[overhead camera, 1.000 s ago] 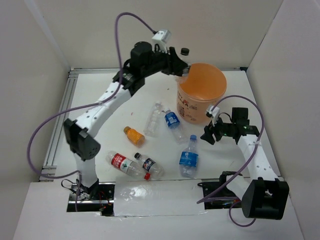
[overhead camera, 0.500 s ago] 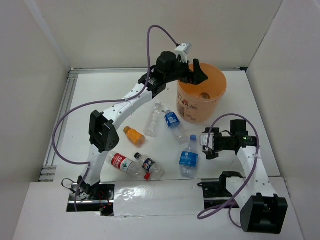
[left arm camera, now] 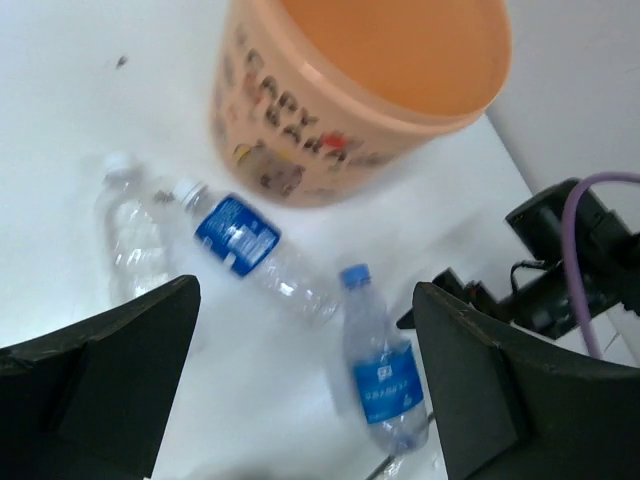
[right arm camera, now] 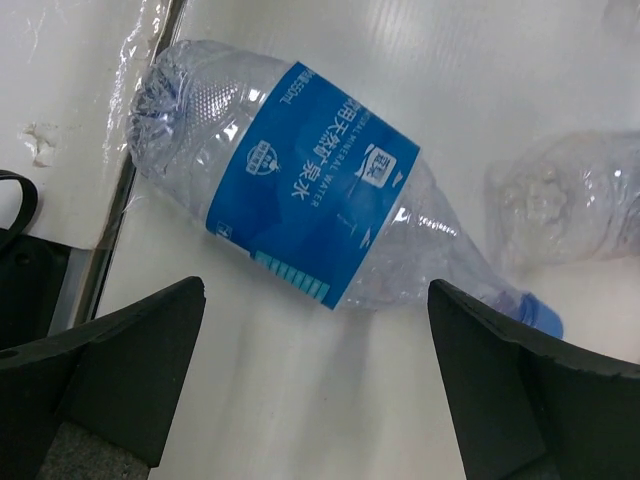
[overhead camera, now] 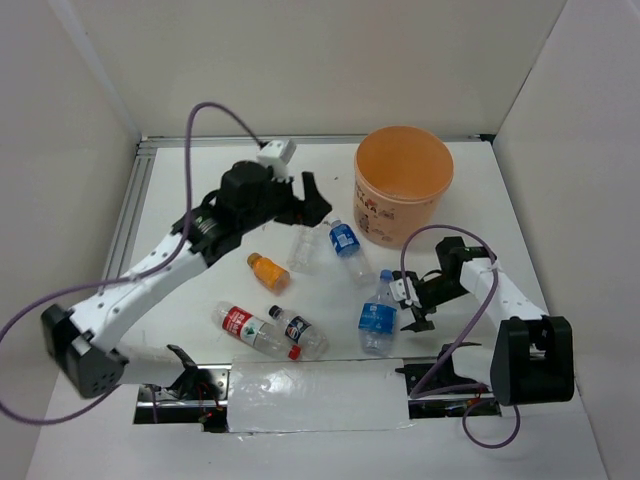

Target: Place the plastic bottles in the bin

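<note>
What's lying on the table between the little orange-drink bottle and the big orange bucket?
Two bottles lying down: a clear bottle showing no label, then a blue-labelled bottle nearer the bucket. The top view shows it.

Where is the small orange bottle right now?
The orange bottle lies left of centre in the top view, beside the plain clear bottle, with the red-label bottle below it in the picture.
</note>
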You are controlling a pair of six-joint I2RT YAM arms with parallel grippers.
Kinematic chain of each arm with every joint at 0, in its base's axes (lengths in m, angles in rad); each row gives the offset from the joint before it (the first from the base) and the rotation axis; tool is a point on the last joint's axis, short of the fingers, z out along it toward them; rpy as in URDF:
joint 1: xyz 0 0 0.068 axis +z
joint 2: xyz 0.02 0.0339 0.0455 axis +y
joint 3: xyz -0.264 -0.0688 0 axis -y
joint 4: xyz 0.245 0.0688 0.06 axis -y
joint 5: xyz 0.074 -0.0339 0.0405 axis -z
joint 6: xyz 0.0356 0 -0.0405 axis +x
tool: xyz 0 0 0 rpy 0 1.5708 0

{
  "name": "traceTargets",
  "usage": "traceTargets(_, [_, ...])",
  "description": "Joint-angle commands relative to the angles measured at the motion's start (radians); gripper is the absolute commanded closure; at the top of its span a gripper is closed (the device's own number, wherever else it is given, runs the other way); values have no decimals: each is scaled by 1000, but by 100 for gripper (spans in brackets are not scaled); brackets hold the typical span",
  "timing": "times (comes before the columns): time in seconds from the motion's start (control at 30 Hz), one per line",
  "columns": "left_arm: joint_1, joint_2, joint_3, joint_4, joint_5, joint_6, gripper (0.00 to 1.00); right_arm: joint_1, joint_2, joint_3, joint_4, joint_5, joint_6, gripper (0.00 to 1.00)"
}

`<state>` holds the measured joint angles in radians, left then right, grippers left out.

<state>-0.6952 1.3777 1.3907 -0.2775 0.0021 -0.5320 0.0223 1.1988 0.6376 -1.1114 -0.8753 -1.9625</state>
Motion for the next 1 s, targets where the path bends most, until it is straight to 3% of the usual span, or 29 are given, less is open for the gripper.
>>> traceTargets(0.0, [0, -141, -213, -60, -106, -75, 0, 36, -24, 53, 27, -25, -719, 1])
traceTargets(0.1, [0, -278, -382, -69, -116, -170, 0, 36, -24, 85, -4, -16, -719, 1])
traceTargets(0.3, [-23, -422, -538, -141, -120, -284, 0, 128, 8, 103, 100, -2, -719, 1])
traceTargets(0.5, [-32, -520, -570, -219, -163, -313, 0, 214, 100, 79, 234, 51, -708, 1])
traceTargets(0.83, [-41, -626, -579, -377, -186, -431, 0, 264, 254, 50, 205, 187, -760, 1])
traceTargets(0.97, [-50, -678, -613, -434, -195, -486, 0, 284, 272, 30, 214, 182, -742, 8])
